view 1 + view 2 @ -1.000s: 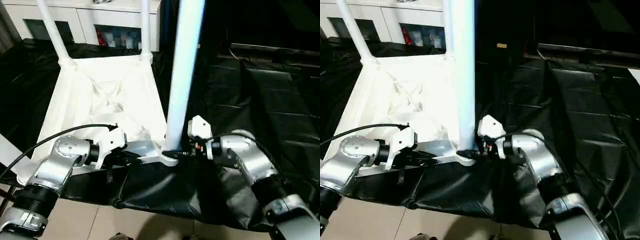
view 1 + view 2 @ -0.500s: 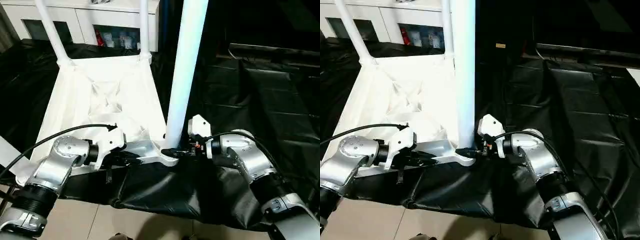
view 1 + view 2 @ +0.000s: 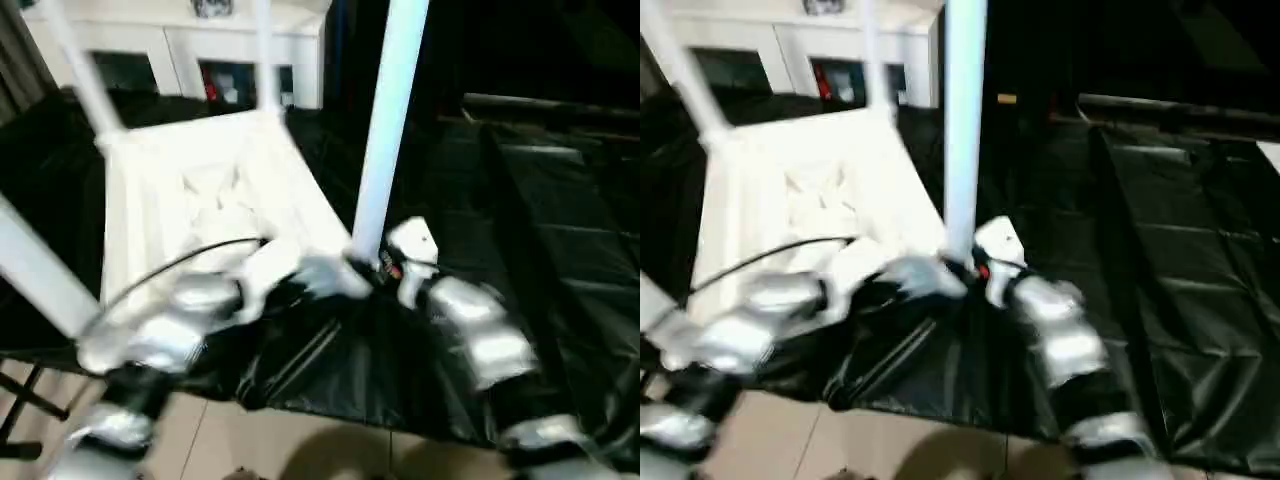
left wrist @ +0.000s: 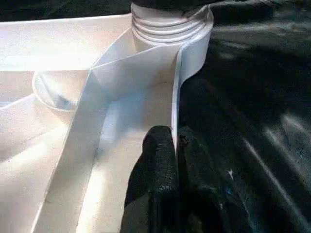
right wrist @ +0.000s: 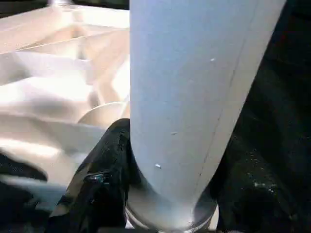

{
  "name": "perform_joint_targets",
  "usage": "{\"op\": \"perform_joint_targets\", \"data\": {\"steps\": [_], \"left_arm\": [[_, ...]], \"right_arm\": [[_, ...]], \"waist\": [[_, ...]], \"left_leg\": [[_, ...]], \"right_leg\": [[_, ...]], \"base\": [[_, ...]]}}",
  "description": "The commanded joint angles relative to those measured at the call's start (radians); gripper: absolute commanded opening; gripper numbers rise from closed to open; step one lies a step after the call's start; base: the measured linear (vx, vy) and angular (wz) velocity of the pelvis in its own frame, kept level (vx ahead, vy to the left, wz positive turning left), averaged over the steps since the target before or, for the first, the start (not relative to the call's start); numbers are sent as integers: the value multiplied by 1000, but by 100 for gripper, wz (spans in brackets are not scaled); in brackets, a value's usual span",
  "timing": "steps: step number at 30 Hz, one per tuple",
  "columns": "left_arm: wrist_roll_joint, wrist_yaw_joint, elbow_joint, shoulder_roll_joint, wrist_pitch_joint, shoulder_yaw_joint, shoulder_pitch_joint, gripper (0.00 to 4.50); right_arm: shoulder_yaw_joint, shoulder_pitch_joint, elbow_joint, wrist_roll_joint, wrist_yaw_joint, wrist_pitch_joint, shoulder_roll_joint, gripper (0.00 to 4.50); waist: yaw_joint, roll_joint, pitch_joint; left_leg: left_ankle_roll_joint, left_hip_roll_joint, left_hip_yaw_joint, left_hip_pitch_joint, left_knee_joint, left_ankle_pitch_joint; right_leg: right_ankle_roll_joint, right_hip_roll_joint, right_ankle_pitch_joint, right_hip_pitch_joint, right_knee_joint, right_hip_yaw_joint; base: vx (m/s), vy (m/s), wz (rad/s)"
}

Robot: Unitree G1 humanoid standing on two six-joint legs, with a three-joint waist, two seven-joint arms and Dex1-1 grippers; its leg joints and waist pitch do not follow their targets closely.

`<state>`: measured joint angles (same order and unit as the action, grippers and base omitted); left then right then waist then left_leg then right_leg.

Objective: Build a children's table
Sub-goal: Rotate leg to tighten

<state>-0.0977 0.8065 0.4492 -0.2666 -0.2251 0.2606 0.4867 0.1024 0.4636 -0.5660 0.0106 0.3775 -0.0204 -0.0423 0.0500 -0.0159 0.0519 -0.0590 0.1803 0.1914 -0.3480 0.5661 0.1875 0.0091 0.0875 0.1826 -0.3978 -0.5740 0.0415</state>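
Our left end effector point(image 4: 176, 160) pinches the tabletop point(image 4: 58, 48) rim; the right end effector point(image 5: 170, 184) grips the leg point(image 5: 194, 97). We should hold it upright while twisting.

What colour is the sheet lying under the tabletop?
Black and glossy sheet, seen best in the left eye view.

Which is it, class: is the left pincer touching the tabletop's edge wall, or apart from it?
Touching. The left wrist view shows the left pincer closed on the thin edge wall of the tabletop, a finger pressed against each side.
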Motion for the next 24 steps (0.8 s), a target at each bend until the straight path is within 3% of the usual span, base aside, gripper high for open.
{"op": "perform_joint_targets", "data": {"steps": [1, 2, 3, 5, 7, 11, 14, 16, 18, 22, 24], "left_arm": [[-13, -98, 30, 77, 5, 41, 37, 0], [-24, -90, 38, 83, 31, 46, 47, 0], [-26, -82, 39, 80, 45, 47, 49, 0], [-21, -65, 38, 69, 71, 44, 49, 0], [-11, -35, 31, 48, 94, 39, 39, 0], [18, 52, 15, -4, 163, 26, 8, 0], [51, 138, 5, -41, 191, 10, -14, 0], [65, 163, 0, -48, 194, 3, -19, 0], [117, 255, -19, -79, 206, -12, -32, 0], [144, 318, -14, -111, 227, -18, -29, 0], [151, 342, -11, -120, 231, -19, -28, 0]], "right_arm": [[128, -32, -52, -39, 39, -46, 99, 201], [133, -22, -41, -34, 38, -27, 121, 201], [138, -21, -35, -36, 46, -15, 122, 256], [133, -23, -19, -28, 67, -4, 110, 270], [118, -27, 2, 4, 118, -8, 83, 290], [113, -32, 43, 40, 263, -9, -12, 322], [117, -26, 49, 46, 385, 3, -94, 342], [120, -24, 50, 49, 418, 7, -112, 363], [142, -23, 59, 57, 549, 21, -181, 374], [164, -10, 48, 38, 640, 45, -237, 410], [168, -1, 42, 38, 667, 51, -245, 417]], "waist": [[-9, 6, -26], [-7, 7, -29], [-8, 6, -31], [-13, 6, -38], [-11, 5, -38], [-4, 6, -51], [2, 9, -55], [3, 12, -52], [9, 15, -58], [19, 8, -66], [21, 5, -64]], "left_leg": [[-23, 35, -37, 16, -84, 477], [-17, 33, -41, 16, -87, 486], [-17, 35, -43, 19, -88, 494], [-17, 40, -47, 9, -96, 499], [-13, 41, -46, 9, -97, 497], [14, 43, -30, 3, -87, 398], [42, 44, -22, -2, -78, 320], [50, 41, -18, -5, -73, 306], [54, 42, -19, -6, -68, 271], [92, 45, -10, -13, -53, 128], [91, 48, -7, -13, -50, 137]], "right_leg": [[-49, 54, 690, 3, 111, -25], [-43, 55, 687, 3, 115, -22], [-45, 56, 684, 3, 114, -21], [-67, 56, 604, 15, 108, -20], [-79, 56, 570, 11, 105, -23], [-149, 59, 396, 20, 86, -36], [-184, 60, 324, 29, 75, -36], [-193, 60, 338, 26, 75, -40], [-200, 61, 325, 34, 66, -38], [-267, 51, 80, 41, 34, -31], [-281, 48, 62, 38, 29, -30]], "base": [[0, 0, 0], [0, 0, 0], [0, 0, 0], [0, 0, 0], [0, 0, 0], [0, 0, 0], [0, 0, 0], [0, 0, 0], [51, -48, 3], [47, -24, 1], [0, 0, 0]]}}
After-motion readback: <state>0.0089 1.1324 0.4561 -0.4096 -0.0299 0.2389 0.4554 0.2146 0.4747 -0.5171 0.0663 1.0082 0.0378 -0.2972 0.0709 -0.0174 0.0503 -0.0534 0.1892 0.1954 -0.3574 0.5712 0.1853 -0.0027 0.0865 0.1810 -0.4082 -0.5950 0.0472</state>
